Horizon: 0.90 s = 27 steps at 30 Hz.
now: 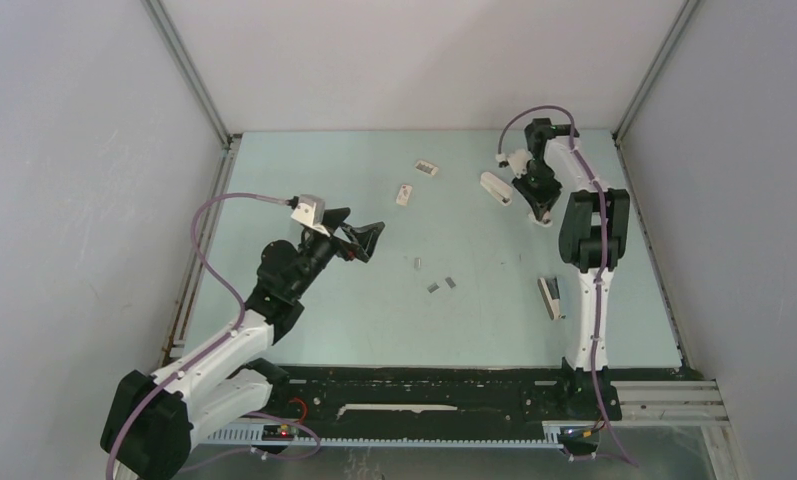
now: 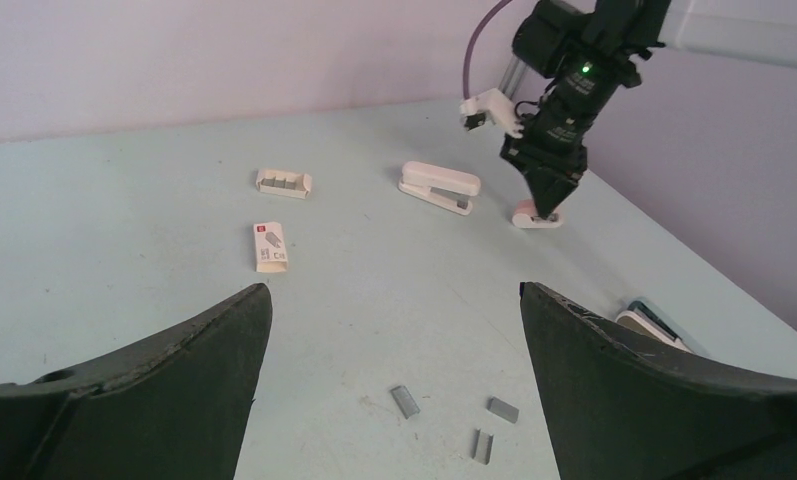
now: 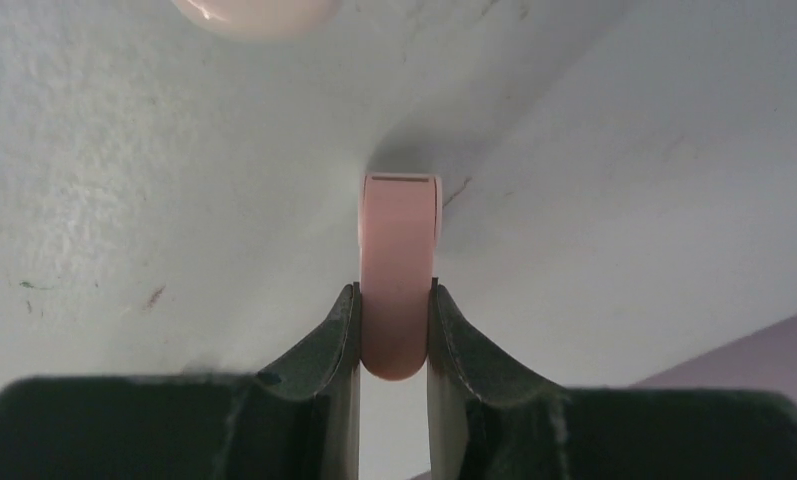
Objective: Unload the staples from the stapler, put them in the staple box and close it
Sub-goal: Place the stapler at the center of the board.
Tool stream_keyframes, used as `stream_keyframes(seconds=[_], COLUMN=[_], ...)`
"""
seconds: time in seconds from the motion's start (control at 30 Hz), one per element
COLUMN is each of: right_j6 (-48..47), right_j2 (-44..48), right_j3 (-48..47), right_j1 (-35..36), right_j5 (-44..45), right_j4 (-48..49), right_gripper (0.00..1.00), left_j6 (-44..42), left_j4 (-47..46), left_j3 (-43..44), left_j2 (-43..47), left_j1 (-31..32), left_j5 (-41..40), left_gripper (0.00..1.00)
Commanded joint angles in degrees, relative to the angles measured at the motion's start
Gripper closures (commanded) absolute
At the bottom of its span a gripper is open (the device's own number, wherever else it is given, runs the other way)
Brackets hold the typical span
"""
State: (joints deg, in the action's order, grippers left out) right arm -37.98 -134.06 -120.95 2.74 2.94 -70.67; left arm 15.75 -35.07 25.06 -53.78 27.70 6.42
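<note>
A pink stapler rests on the pale table at the far right, and my right gripper is shut on its rounded end, one finger on each side. The top view shows that gripper pointing down over the pink stapler. Three small grey strips of staples lie loose mid-table, also visible as staples from above. My left gripper is held open to the left of them, holding nothing and touching nothing.
A white stapler lies left of the pink one. Another stapler lies near the right arm's base. A small white box and a small white holder sit at the back. A pink rounded shape shows beyond the right gripper.
</note>
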Motion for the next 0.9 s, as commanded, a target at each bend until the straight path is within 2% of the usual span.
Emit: stream_keyframes(seconds=[0.0,0.2,0.3,0.6,0.63,0.67,0.7,0.87], right_j6=[2.16,2.71,2.95,4.50,4.81,5.07,5.30,6.74], right_j2=[0.81,8.37,12.54,23.93,25.10,26.17,27.43,32.76], right_j3=[-0.04,10.74,14.36,22.53,23.36,24.23,25.17,30.49], right_j1=[0.86,-0.04,-0.83,-1.68,-1.75,-1.76,-1.82,-1.86], right_j5=[-0.69,-2.20,-4.48,-10.73,-11.93,-13.31,-14.63,-21.36], right_j4=[5.03,13.16,15.24,20.60,21.18,21.76,22.57,27.26], right_gripper=[0.85,0.45,0.35,0.23,0.19,0.04,0.01,0.00], left_j6=[1.12,1.42,2.07,5.57,5.53,5.52,5.57,6.75], left_j4=[-2.33,-2.56,-3.51,-6.85,-6.85,-6.93,-6.94,-7.26], left_j3=[-1.76,-1.44,-1.01,-0.80,-0.72,-0.70,-0.65,-0.11], left_j2=[1.46,1.12,0.09,-2.46,-2.47,-2.47,-2.54,-3.44], left_j1=[-0.37,-0.37,-0.37,-0.37,-0.37,-0.35,-0.32,-0.28], left_j5=[0.53,0.66,1.33,1.67,1.66,1.59,1.53,1.38], left_gripper=[0.00,0.00,0.00,0.00,0.00,0.00,0.00,0.00])
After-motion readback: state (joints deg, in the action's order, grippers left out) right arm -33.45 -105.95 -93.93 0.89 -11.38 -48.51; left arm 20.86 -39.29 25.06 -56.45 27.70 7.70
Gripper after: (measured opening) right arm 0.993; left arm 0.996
